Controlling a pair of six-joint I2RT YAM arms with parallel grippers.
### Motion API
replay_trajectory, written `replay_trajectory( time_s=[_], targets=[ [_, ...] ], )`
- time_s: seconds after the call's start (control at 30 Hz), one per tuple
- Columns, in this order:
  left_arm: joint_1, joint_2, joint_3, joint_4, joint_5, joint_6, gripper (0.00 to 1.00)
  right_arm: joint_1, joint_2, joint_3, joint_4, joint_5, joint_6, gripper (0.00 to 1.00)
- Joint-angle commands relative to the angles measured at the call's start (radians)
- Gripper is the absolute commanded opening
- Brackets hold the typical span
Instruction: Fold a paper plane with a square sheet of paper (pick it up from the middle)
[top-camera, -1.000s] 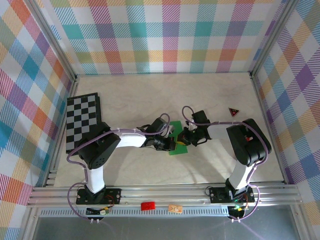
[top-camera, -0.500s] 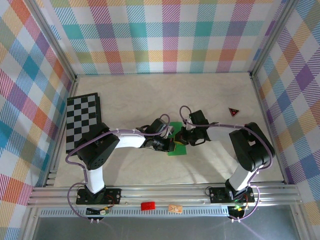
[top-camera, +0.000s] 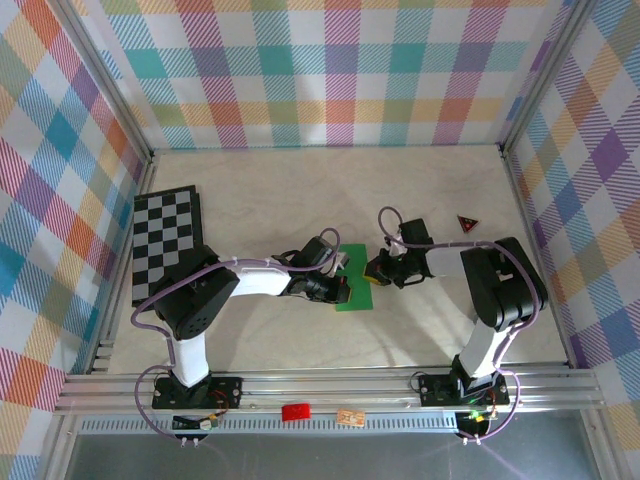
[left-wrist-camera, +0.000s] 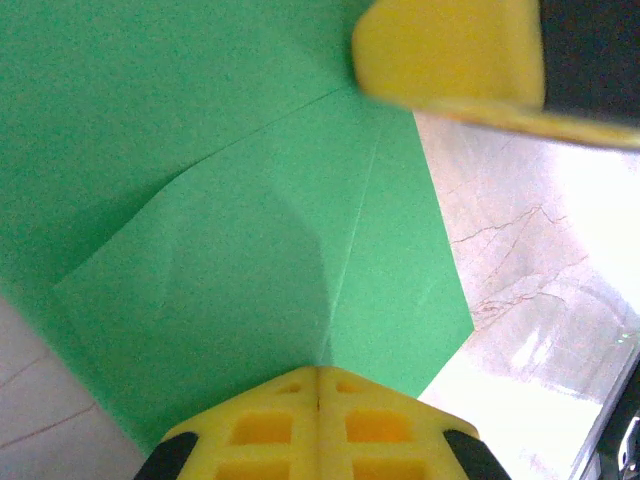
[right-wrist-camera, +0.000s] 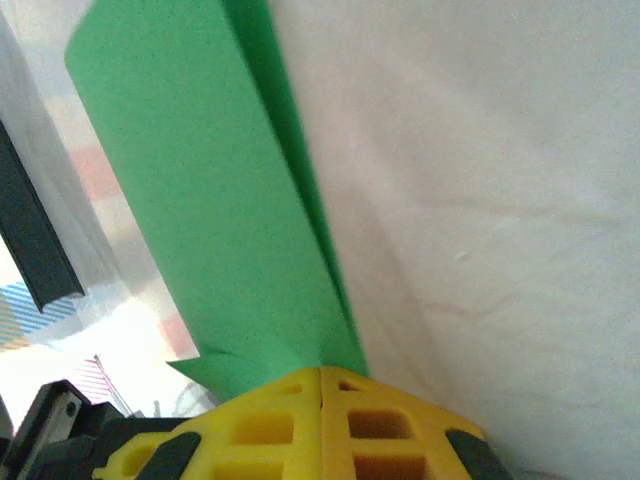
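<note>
**A:** From above, where is the green sheet?

**B:** The green sheet (top-camera: 352, 290) sits in the middle of the table (top-camera: 300, 190), between the two arms. It is well apart from the chessboard (top-camera: 165, 240) on the left and from the small red-and-black triangle (top-camera: 467, 223) on the right.

**A:** And the grippers?

**B:** The left gripper (top-camera: 343, 288) meets the sheet's left side and the right gripper (top-camera: 377, 270) its right side. From up there I cannot tell how their jaws stand.

**A:** What about the left wrist camera?

**B:** The left gripper (left-wrist-camera: 318, 385) has its yellow fingers pressed together, pressing down on the green sheet (left-wrist-camera: 250, 200). Creases run across the paper. A second yellow pad (left-wrist-camera: 450, 50) hangs over the far corner, and the pale marbled table (left-wrist-camera: 540, 270) lies to the right.

**A:** And the right wrist camera?

**B:** The right gripper (right-wrist-camera: 320, 385) is closed and rests against the green sheet (right-wrist-camera: 200, 200). The sheet is folded into layers here and lies on the table in front of the fingers.
</note>
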Motion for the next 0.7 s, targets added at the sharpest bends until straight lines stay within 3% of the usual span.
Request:
replay_trajectory(
  time_s=[0.0, 0.3, 0.5, 0.67],
  targets=[
    [-0.004, 0.035, -0.038, -0.141, -0.027, 0.009, 0.00, -0.023, 0.019, -0.021, 0.036, 0.029, -0.030, 0.02],
    [-0.003, 0.033, -0.028, -0.139, -0.030, 0.006, 0.00, -0.009, -0.104, -0.029, 0.069, -0.045, 0.001, 0.05],
    [-0.003, 0.034, -0.018, -0.135, -0.027, 0.002, 0.00, 0.087, -0.070, -0.024, 0.051, -0.035, 0.019, 0.05],
    [-0.004, 0.030, -0.001, -0.133, -0.015, -0.006, 0.00, 0.100, -0.023, -0.029, 0.008, 0.003, 0.018, 0.00]
  ],
)
